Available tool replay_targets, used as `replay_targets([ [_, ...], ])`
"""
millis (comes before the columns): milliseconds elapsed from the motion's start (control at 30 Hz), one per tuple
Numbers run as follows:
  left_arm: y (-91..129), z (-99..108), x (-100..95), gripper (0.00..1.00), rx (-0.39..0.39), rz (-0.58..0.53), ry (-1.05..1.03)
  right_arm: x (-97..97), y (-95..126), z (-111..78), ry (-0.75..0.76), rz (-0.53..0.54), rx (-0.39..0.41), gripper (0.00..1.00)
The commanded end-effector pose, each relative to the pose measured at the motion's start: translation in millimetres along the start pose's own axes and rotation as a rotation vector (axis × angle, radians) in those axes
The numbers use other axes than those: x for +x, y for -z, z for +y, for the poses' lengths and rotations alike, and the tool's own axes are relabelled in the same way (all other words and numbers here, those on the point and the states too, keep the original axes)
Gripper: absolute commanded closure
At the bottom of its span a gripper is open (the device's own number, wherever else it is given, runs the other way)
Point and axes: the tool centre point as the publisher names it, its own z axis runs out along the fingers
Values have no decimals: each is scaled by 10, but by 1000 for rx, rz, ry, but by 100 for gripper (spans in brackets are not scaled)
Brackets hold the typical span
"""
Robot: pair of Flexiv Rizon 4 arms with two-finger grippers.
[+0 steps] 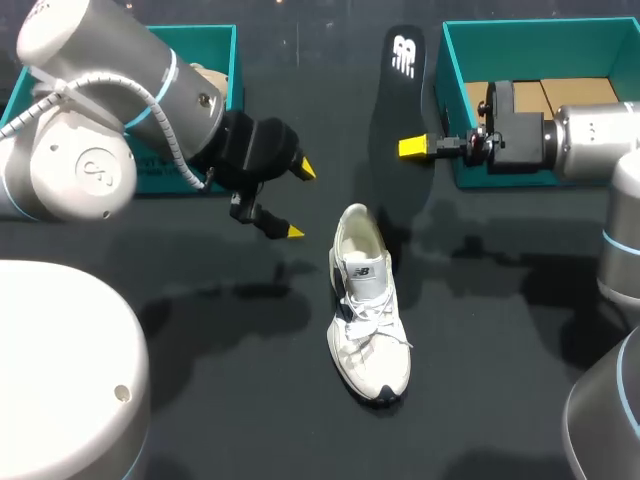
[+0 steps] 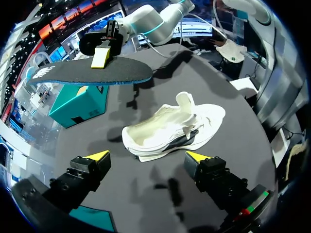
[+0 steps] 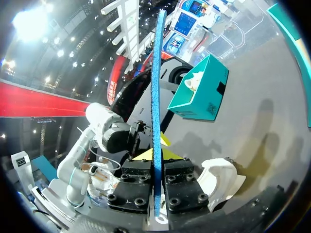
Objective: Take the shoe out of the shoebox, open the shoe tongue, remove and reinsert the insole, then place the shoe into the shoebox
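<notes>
Right gripper [image 1: 415,147] pinches the black insole [image 1: 398,100], held above the table; left gripper [image 1: 299,200] hangs wide open beside the white shoe [image 1: 365,310], lying outside the shoebox [image 1: 540,26]. Reinserting and boxing look undone

A white striped logo [image 1: 404,50] is printed on the far end of the black insole [image 1: 403,110]. The grey tongue of the white shoe [image 1: 367,320] bears a small dark NB logo. The left shoebox [image 1: 233,70] has pale print [image 1: 150,165] on its near wall. It also has a black-and-white label [image 3: 212,109] on one side. Neither is legible.
</notes>
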Motion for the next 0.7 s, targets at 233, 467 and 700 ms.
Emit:
replay_targets([
  [233, -365, 151, 36, 0, 25, 109, 23, -388, -121, -191, 26, 63, -33, 100],
  [467, -365, 151, 36, 0, 25, 109, 23, -388, -121, -191, 26, 63, -33, 100],
  [700, -582, 235, 53, 0, -33, 99, 98, -453, -217, -221, 79, 41, -38, 100],
])
